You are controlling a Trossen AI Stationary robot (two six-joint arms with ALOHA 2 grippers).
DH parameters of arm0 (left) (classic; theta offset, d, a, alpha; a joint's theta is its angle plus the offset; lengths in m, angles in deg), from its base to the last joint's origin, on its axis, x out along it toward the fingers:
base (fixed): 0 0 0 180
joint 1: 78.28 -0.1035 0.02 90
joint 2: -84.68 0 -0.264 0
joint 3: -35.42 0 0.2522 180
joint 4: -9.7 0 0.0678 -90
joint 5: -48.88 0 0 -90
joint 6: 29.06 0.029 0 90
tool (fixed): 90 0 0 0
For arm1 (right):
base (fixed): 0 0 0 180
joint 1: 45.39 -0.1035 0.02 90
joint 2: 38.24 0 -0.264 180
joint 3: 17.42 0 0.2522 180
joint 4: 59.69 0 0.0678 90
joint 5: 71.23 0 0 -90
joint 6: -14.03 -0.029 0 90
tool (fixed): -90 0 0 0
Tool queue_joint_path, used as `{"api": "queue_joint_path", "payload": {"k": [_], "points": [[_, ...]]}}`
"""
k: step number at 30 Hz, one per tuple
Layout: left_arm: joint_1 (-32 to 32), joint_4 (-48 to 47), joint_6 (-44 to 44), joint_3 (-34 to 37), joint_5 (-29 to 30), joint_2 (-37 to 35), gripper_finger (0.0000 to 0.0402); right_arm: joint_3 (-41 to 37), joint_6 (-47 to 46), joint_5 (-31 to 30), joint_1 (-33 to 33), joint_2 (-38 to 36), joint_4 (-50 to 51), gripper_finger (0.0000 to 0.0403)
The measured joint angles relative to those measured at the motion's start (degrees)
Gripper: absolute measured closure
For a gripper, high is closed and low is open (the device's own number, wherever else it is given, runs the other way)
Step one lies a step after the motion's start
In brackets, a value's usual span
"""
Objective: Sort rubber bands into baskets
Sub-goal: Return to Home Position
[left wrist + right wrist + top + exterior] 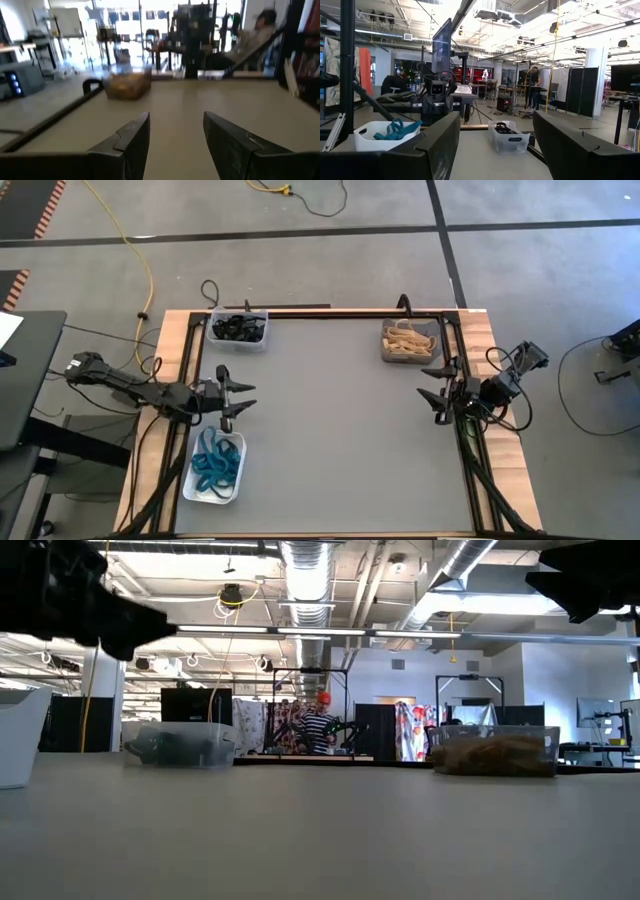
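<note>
Three baskets stand on the grey table. A clear basket (238,328) at the far left holds black rubber bands (236,329). A dark grey basket (411,341) at the far right holds tan rubber bands (403,340). A white basket (214,466) at the near left holds teal rubber bands (212,463). My left gripper (245,396) is open and empty at the left edge, between the clear and white baskets. My right gripper (432,382) is open and empty at the right edge, just near of the grey basket. Both point toward the table's middle.
A wooden frame with black rails (330,312) runs round the table. A yellow cable (140,250) lies on the floor beyond the far edge. A person (318,725) sits in the room behind the table. The table's grey middle (340,430) lies between the arms.
</note>
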Motion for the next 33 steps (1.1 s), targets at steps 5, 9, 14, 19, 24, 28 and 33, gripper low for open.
{"api": "queue_joint_path", "payload": {"k": [5, 9, 14, 19, 24, 28, 33], "points": [[0.0, -8.0, -5.6, 0.0, 0.0, 0.0, 0.0225, 0.0, 0.1, 0.0, 0.0, 0.0, 0.0, 0.0121], [0.0, -14.6, -8.9, 0.0, 0.0, 0.0, 0.0225, 0.0, 0.1, 0.0, 0.0, 0.0, 0.0, 0.0121], [0.0, -16.9, -10.6, -0.1, -0.2, 0.5, 0.0225, 0.0, 0.1, 0.0, 0.0, 0.0, 0.0, 0.0121], [0.0, -17.0, -10.6, -0.1, -0.2, 0.5, 0.0225, 0.0, 0.1, 0.0, 0.0, 0.0, 0.1, 0.0121], [0.0, -17.1, -10.6, -0.2, -0.2, 0.5, 0.0225, 0.0, 0.1, 0.0, 0.0, 0.0, 0.1, 0.0121], [0.0, -17.1, -10.6, -0.2, -0.2, 0.5, 0.0225, 0.0, 0.1, 0.0, 0.0, 0.0, 0.1, 0.0121], [0.0, -17.1, -10.6, -0.3, -0.2, 0.5, 0.0225, 0.0, 0.1, 0.0, 0.0, 0.0, 0.1, 0.0121]]}}
